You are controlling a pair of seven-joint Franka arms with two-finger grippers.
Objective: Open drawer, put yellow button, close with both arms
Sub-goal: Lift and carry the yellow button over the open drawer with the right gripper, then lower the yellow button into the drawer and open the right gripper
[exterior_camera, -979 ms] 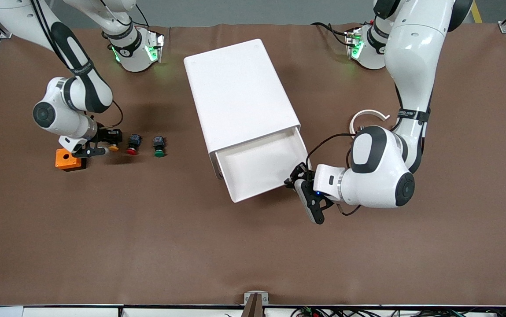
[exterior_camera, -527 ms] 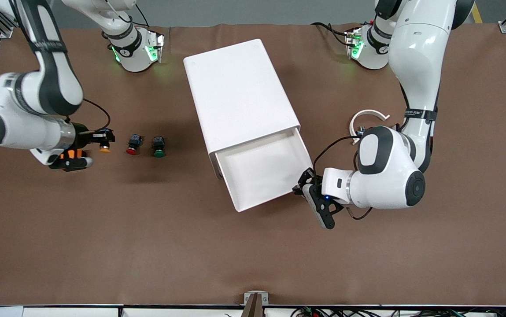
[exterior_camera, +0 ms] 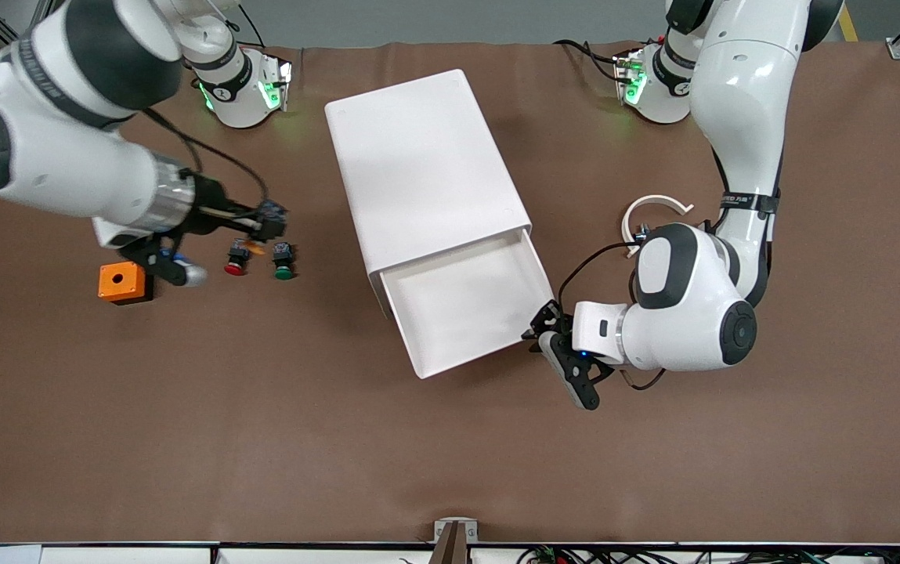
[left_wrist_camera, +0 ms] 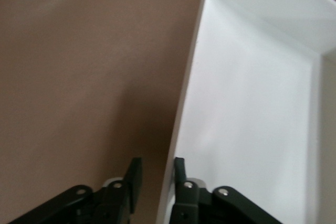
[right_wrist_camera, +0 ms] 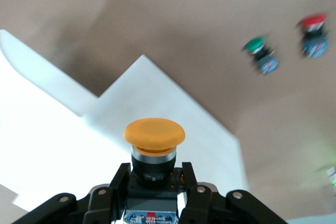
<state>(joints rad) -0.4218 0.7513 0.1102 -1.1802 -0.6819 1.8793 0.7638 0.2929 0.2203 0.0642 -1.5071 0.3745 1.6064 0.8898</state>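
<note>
Two right gripper (right_wrist_camera: pixel 155 182) fingers (right_wrist_camera: pixel 118 182) clamp yellow button (right_wrist_camera: pixel 154 140) body.

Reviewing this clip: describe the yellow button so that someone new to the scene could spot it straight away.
Start at the large white cabinet with its top drawer pulled open. Toward the right arm's end of the table, the right hand hangs above two buttons lying on the table, red-capped and green-capped. The yellow button is the one clamped in that hand: round yellow-orange cap, off the table.
</note>
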